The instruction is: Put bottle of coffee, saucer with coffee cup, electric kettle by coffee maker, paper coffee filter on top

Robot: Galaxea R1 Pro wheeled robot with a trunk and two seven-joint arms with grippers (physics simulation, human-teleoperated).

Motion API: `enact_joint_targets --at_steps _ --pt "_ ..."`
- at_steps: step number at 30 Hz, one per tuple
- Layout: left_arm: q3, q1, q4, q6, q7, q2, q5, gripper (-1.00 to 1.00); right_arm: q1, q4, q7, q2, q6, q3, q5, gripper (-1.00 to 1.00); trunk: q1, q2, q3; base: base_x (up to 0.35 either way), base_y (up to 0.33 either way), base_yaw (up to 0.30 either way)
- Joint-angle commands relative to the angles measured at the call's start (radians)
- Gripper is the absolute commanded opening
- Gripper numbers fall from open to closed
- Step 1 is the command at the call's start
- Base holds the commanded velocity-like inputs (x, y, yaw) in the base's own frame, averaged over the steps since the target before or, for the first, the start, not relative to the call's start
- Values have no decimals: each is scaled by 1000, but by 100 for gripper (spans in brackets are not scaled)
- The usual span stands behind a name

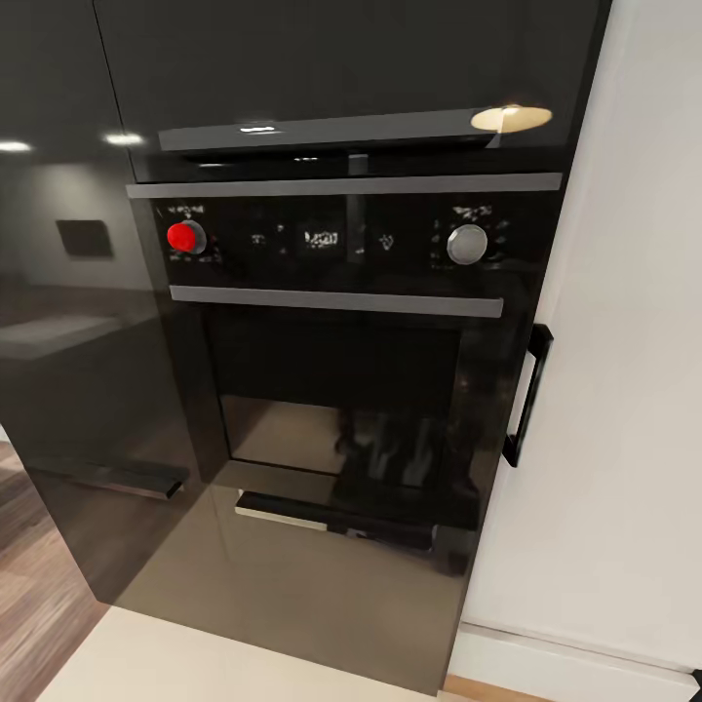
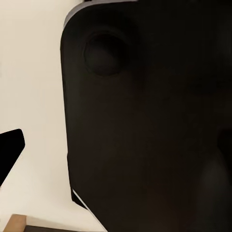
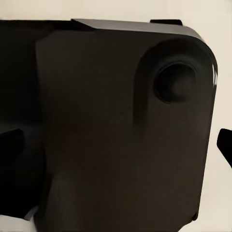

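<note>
Glossy black built-in oven (image 1: pixel 341 322), red knob (image 1: pixel 184 236), display unreadable; state of both arms' fingers indiscernible.

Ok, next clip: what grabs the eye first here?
A glossy black built-in oven dominates the head view, with a bright red knob at the left of its control panel and a silver knob at the right. Right of it, a white cabinet door carries a black handle.

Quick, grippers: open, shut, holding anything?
Left gripper: cannot be told; a dark robot part blocks its camera.
Right gripper: cannot be told, same blockage.
</note>
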Motion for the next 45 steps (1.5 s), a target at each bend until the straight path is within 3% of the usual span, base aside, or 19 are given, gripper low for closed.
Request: enact_joint_targets --at_steps 1,10,11,12,17,18,22,24,33,42,45 --pt "0 -1 -1 -4 0 0 1 100 0 -6 0 1 -3 0 0 100 0 0 -1 0 0 0" --pt "-1 -7 -48 -51 -1 9 0 100 0 -57 -3 -4 -50 -2 2 100 0 0 -1 0 0 0" --pt "-2 -9 -92 -209 -1 11 0 100 0 -177 -4 -7 -87 -2 3 100 0 0 -1 0 0 0" --pt "-2 -10 -102 -216 -1 13 -1 100 0 -203 -5 -10 -89 -3 3 100 0 0 -1 0 0 0" --pt "-1 -37 -178 -228 0 29 0 100 -4 -315 -6 -24 -105 -3 4 100 0 0 -1 0 0 0" --pt "-1 -74 -229 -230 0 30 1 100 -6 -385 -6 -26 -180 -4 3 100 0 0 -1 0 0 0" --pt "-1 -119 -261 -231 -3 29 2 100 -8 -417 -6 -26 -256 -4 3 100 0 0 -1 0 0 0" --pt "0 -167 -267 -230 -10 30 1 100 -34 -448 -2 -46 -278 -3 8 100 0 0 -1 0 0 0" --pt "6 -165 -259 -231 -4 42 3 100 -40 -454 2 -60 -279 -3 10 100 0 0 0 0 0 -68" --pt "44 -162 -256 -234 1 42 1 100 -40 -453 1 -64 -278 -5 7 100 0 0 0 0 0 -283" --pt "74 -163 -256 -235 3 43 1 100 -40 -453 0 -69 -277 -7 6 100 0 0 0 0 0 -299"
